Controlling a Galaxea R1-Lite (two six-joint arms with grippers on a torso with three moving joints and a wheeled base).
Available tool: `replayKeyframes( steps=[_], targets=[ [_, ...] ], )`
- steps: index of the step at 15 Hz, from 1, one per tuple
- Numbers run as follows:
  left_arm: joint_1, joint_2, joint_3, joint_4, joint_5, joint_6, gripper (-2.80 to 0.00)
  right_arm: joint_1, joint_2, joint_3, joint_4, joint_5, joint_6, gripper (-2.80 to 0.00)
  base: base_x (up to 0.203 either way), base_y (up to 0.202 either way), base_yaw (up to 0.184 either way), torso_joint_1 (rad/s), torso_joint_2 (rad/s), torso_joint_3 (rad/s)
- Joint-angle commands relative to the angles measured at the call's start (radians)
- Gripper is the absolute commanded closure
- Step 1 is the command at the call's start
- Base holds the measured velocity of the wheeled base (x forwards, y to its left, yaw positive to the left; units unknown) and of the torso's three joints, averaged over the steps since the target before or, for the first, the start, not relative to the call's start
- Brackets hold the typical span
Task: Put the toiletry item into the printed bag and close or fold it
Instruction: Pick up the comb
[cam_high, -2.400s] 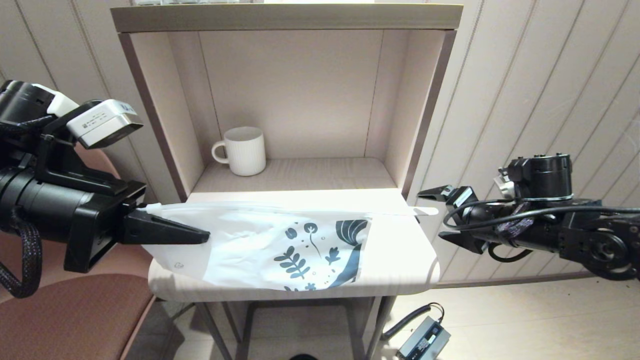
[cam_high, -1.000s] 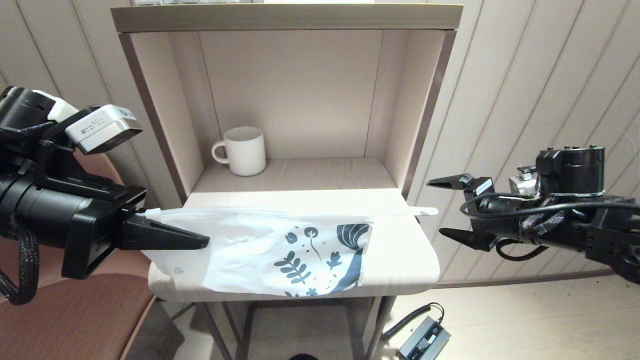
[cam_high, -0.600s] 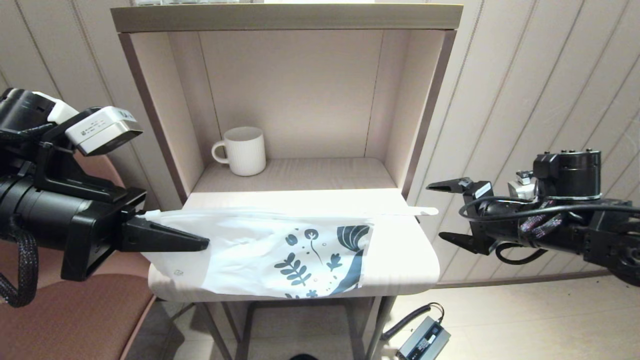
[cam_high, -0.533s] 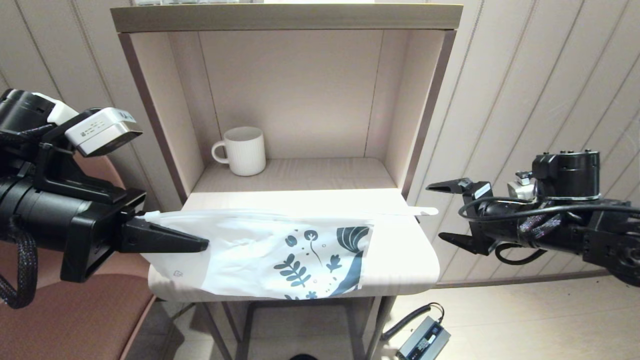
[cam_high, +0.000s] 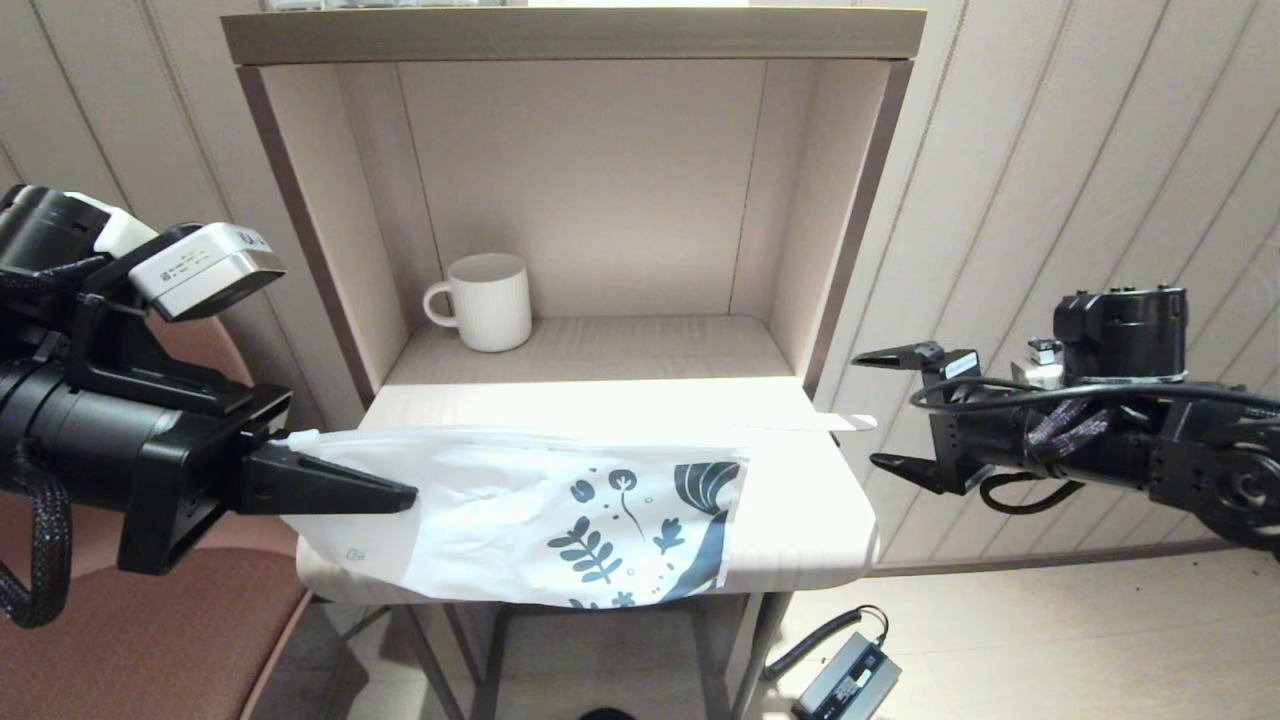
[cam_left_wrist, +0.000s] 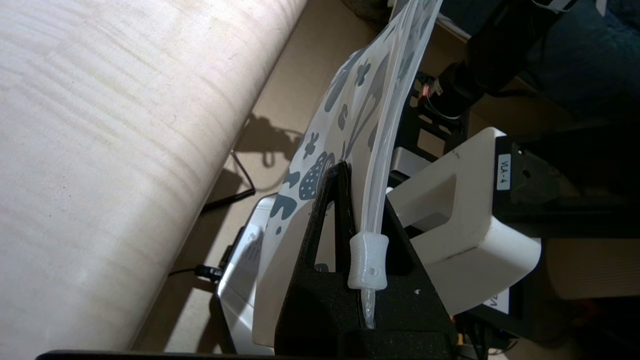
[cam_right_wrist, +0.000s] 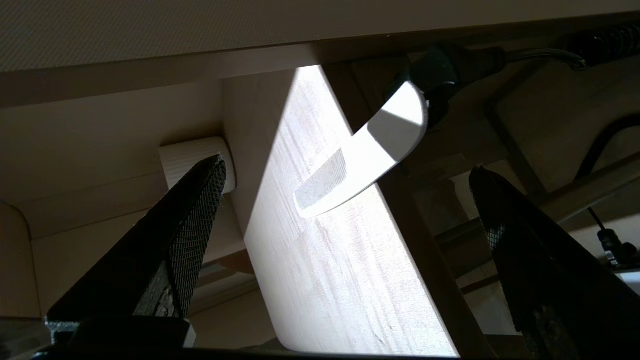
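Tabletop (cam_high: 800, 505) at frame centre carries the printed bag (cam_high: 560, 510), its plain upper-left corner clamped in the left gripper (cam_high: 400, 493). Right gripper (cam_high: 890, 410), jaws wide apart, sits centre-right beside the comb (cam_high: 835, 424) overhanging the edge. Legible writing: "VLA-4".

A: Setting?
B: Domestic-style room, likely a staged home corner. Pale wood shelf unit (cam_high: 570, 40) with an open niche, its lower surface (cam_high: 800, 500) jutting forward.
A: Supporting evidence?
B: Ribbed mug (cam_high: 490, 301) in the niche, panelled wall (cam_high: 1050, 150) behind, padded reddish-brown chair (cam_high: 150, 640) on the left, pale floor (cam_high: 1050, 640) with a corded box (cam_high: 845, 685).
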Motion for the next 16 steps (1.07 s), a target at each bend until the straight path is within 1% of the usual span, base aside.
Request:
replayKeyframes(
  steps=[1,13,14,16],
  targets=[
    [0.001,0.004,-0.001,0.002,-0.006,0.003,0.00,0.004,0.021,-0.020,0.026,0.000,0.011,-2.80,0.000,0.000,0.000,0.000,0.00,0.000],
    [0.000,0.002,0.006,0.002,-0.013,0.003,0.00,0.009,0.023,-0.028,0.031,-0.006,0.009,-2.80,0.000,0.000,0.000,0.000,0.00,0.000],
    [0.000,0.002,0.006,0.002,-0.013,0.003,0.00,0.010,0.033,-0.029,0.028,-0.005,0.007,0.00,0.000,0.000,0.000,0.000,0.00,0.000],
    [0.000,0.003,0.006,0.000,-0.023,0.005,0.00,0.008,0.045,-0.030,0.022,-0.003,0.002,0.00,0.000,0.000,0.000,0.000,0.00,0.000]
  ],
)
